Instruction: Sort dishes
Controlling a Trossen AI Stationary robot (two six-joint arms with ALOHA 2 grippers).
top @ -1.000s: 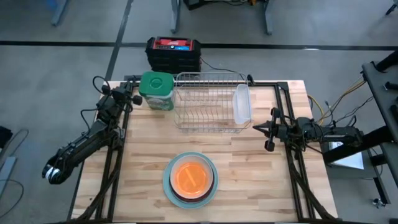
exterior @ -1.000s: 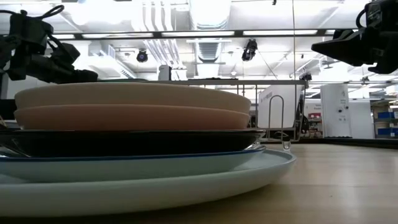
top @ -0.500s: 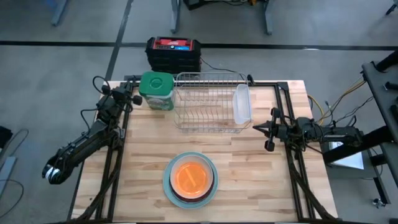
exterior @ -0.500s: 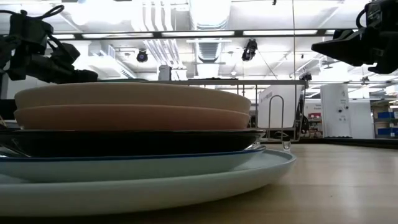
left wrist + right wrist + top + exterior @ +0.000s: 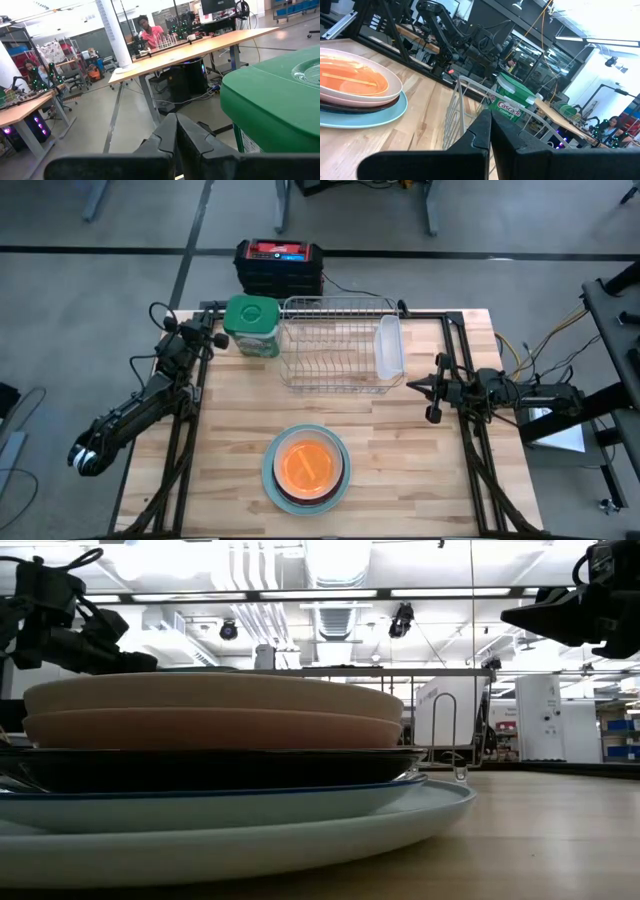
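Observation:
The dishes stand in one stack (image 5: 307,467) near the table's near edge: an orange plate (image 5: 351,81) on top, a pink one under it, darker plates below, and the large light blue plate (image 5: 300,830) at the bottom, resting on the wood. My left gripper (image 5: 216,338) hovers shut at the far left, beside the green-lidded jar (image 5: 275,95). My right gripper (image 5: 412,386) hovers shut at the right, just off the dish rack's corner, pointing toward the table's left. Neither is near the stack.
A wire dish rack (image 5: 335,345) stands at the table's far middle with a clear plastic tub (image 5: 389,345) at its right end. The green-lidded jar (image 5: 252,326) is left of it. A black and red box (image 5: 280,266) lies beyond the far edge. People sit in the room behind.

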